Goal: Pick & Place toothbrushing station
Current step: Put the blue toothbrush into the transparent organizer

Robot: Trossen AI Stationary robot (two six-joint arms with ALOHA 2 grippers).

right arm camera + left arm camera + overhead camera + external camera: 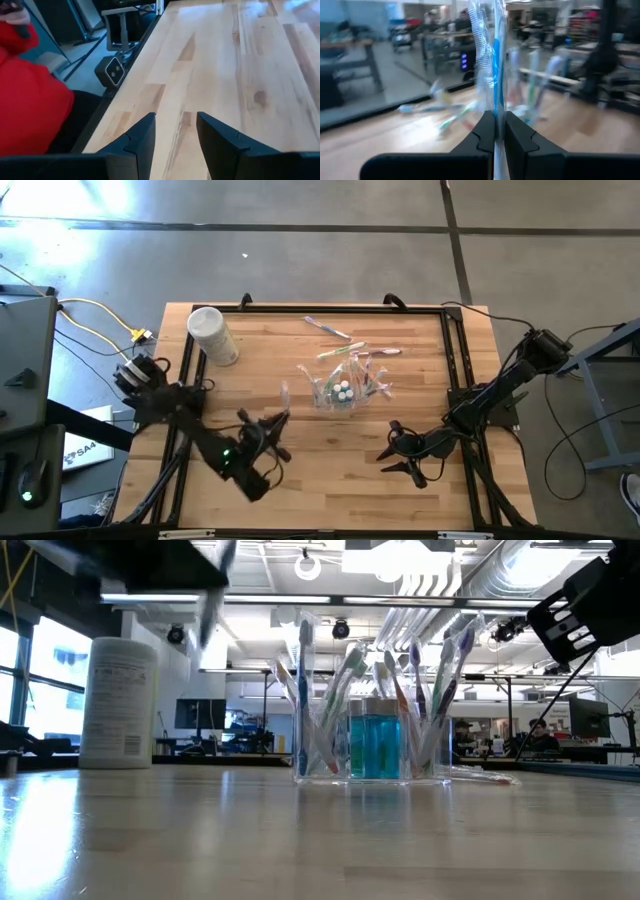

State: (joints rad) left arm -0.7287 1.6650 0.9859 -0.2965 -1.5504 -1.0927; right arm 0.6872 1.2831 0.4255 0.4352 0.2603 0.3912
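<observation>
The toothbrushing station [345, 387], a clear holder full of upright toothbrushes around several small blue bottles [375, 745], stands on its base mid-table. My left gripper [280, 420] is near and to the left of the station, pointing level and shut on a blue-and-white toothbrush [492, 65]. That toothbrush [285, 393] shows pale beyond the fingers in the high view. My right gripper [386, 442] hovers open over bare wood near the front right, with nothing between its fingers [175, 117]. My left gripper pinches the toothbrush between its two fingers [485, 127]. The shaft [495, 107] sticks out past the fingertips. The fingers come at it level and lie across it. The brush is lifted clear of the table; blur hides which part of it is held.
A white cylindrical tub [213, 335] stands upright at the far left. Loose toothbrushes [330, 330] lie beyond the station, more [385, 352] to its right. Black rails [455, 370] border the table. A person in red [30, 95] is beside the table's edge.
</observation>
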